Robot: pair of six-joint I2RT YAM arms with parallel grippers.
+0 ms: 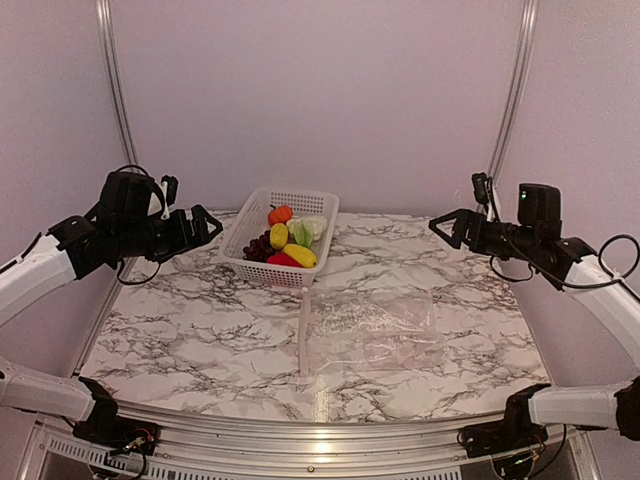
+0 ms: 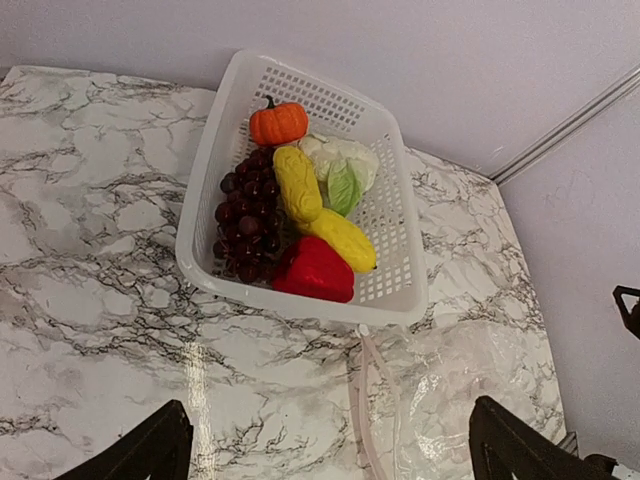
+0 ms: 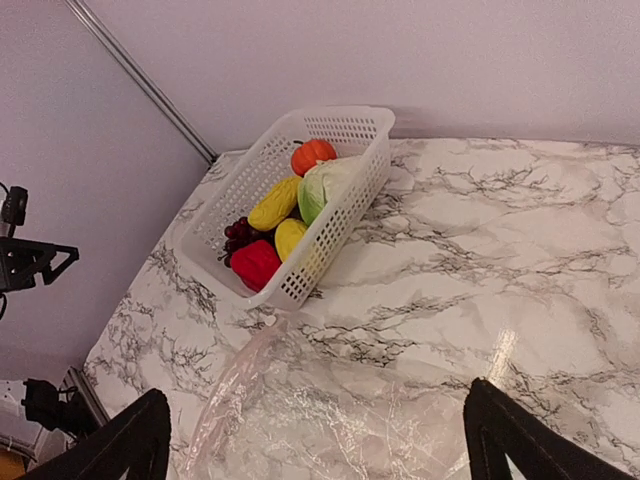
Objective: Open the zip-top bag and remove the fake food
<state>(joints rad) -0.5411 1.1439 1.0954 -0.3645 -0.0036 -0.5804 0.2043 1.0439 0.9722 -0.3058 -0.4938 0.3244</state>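
The zip-top bag (image 1: pixel 372 330) lies flat and crinkled on the marble table, its whitish zip strip (image 1: pixel 304 330) along its left edge, and I see nothing inside it. The fake food (image 1: pixel 283 238) sits in a white basket (image 1: pixel 262 270): an orange fruit (image 2: pixel 278 122), cabbage (image 2: pixel 342 165), grapes (image 2: pixel 248 210), two yellow pieces (image 2: pixel 298 182) and a red piece (image 2: pixel 314 268). My left gripper (image 1: pixel 208 228) hovers open left of the basket. My right gripper (image 1: pixel 440 228) hovers open at the right, above the table. Both wrist views look down between wide-spread fingers (image 2: pixel 150 450) (image 3: pixel 520 440) at the bag (image 2: pixel 450 390) (image 3: pixel 350 420).
The basket (image 3: pixel 330 225) stands at the back middle, its near end just behind the zip strip's far end. Pale walls with metal rails (image 1: pixel 115 90) close in the back and sides. A metal rim (image 1: pixel 320 425) runs along the table's near edge.
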